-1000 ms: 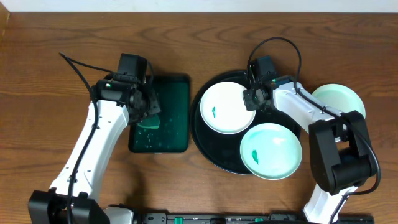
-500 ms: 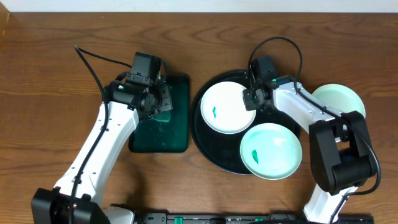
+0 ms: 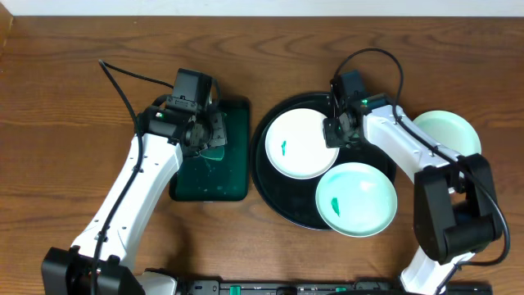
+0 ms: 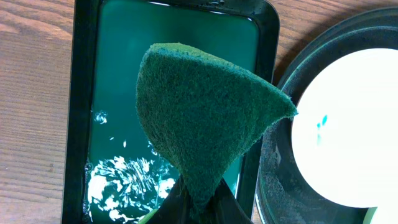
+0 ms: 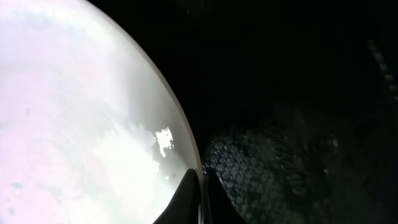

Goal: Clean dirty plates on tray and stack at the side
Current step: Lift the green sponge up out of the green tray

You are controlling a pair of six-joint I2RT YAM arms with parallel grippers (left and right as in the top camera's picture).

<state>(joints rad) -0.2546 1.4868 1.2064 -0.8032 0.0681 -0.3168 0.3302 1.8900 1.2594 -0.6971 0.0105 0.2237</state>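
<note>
Water [image 4: 124, 180] pooled in the green tray [image 4: 78, 93]; the black tray [image 3: 270, 197] held two smeared plates [image 3: 358, 199]. Left fingers [image 4: 165, 208] pinched a scouring pad [image 4: 199, 118], right fingers [image 5: 186, 199] the white plate [image 3: 299, 143]'s rim.

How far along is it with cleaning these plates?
Roughly a third. Done: one pale mint plate sits on the table beside the black tray, seemingly clean. In hand: the right gripper pinches the rim of the white plate while the left gripper holds a green sponge. Left: wiping that plate's green smear, the smeared mint plate on the tray, then stacking.
</note>
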